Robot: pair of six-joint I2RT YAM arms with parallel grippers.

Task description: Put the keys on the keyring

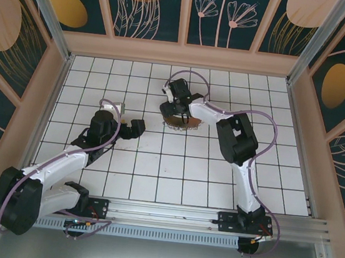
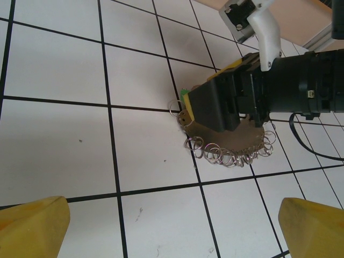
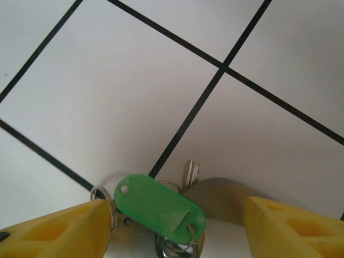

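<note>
Top view: the right gripper [image 1: 176, 110] is hovering over the keyring [image 1: 176, 122] on the table [image 1: 154, 177].
Left wrist: the left gripper [image 2: 172, 217] is gaping wide, holding nothing.
Right wrist: the jaws are standing apart around the keys [image 3: 158, 207], gripping nothing. Closing off-centre risks snagging the keyring and dragging it.

top: overhead, rear, whole table [image 1: 172, 185] | left wrist: low, faces right gripper [image 2: 185, 110] — shared with top | right wrist: close, downward

White tiled table [image 1: 172, 179], floral walls [image 1: 150, 6]
</note>
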